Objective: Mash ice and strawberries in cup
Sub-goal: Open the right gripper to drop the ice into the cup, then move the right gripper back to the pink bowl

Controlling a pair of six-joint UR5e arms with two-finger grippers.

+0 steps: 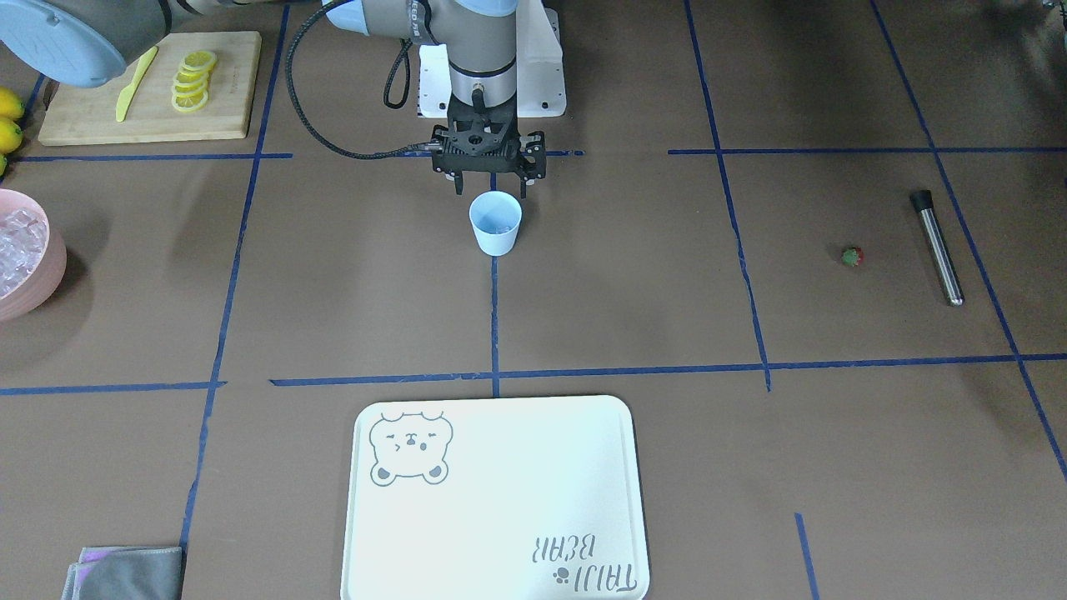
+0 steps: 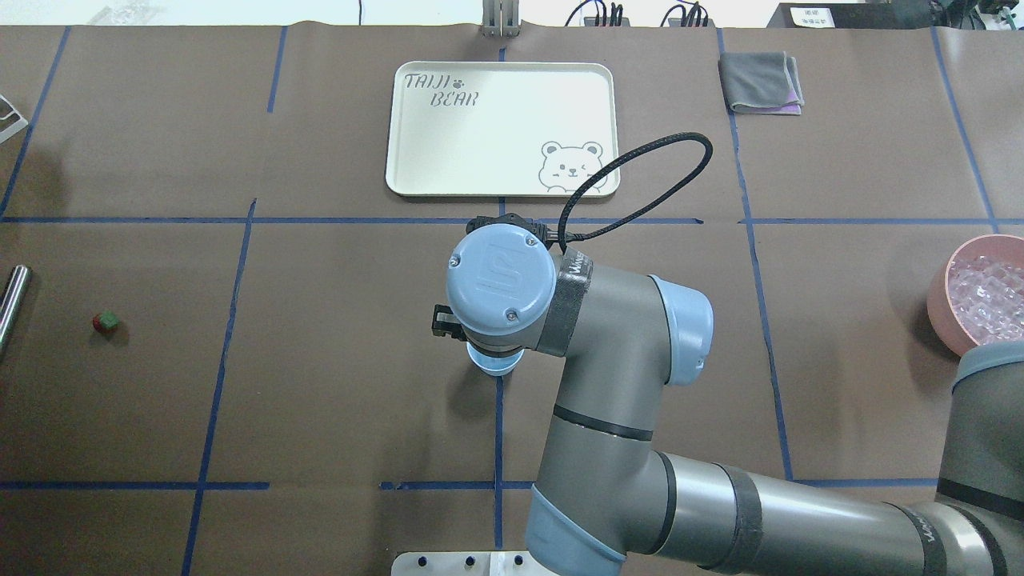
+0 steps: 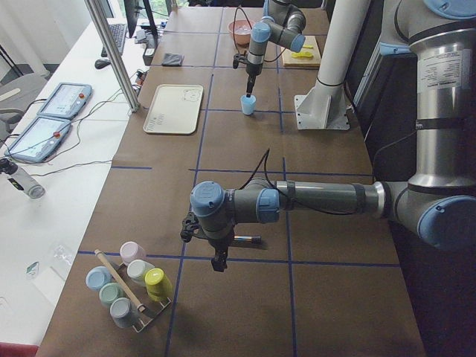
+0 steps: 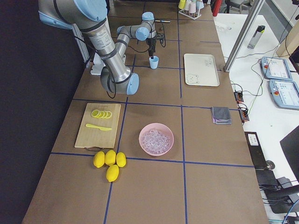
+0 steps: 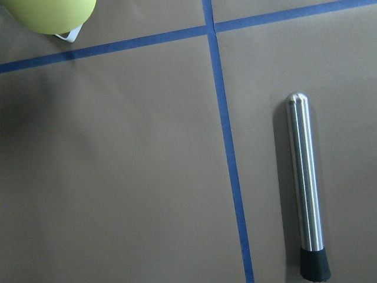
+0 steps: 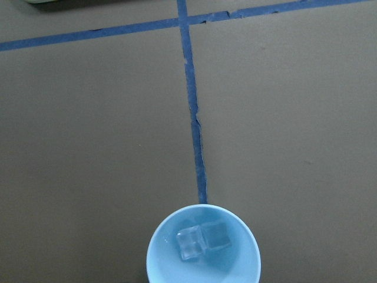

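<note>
The pale-blue cup (image 1: 495,222) stands mid-table with two clear ice cubes (image 6: 203,239) in its bottom. Just behind and above its rim, my right gripper (image 1: 492,190) hangs open and holds nothing. In the overhead view the right arm's wrist covers most of the cup (image 2: 492,365). The strawberry (image 1: 851,256) lies alone on the mat, far toward my left side, near a steel muddler (image 1: 938,246). My left gripper (image 3: 218,262) hovers by the muddler (image 5: 305,188); I cannot tell whether it is open or shut.
A pink bowl (image 1: 52,275) of ice sits at my far right. Beyond it are a cutting board (image 1: 225,87) with lemon slices and whole lemons (image 4: 110,161). A white tray (image 1: 500,500), a grey cloth (image 2: 760,80) and a rack of cups (image 3: 130,286) lie further out.
</note>
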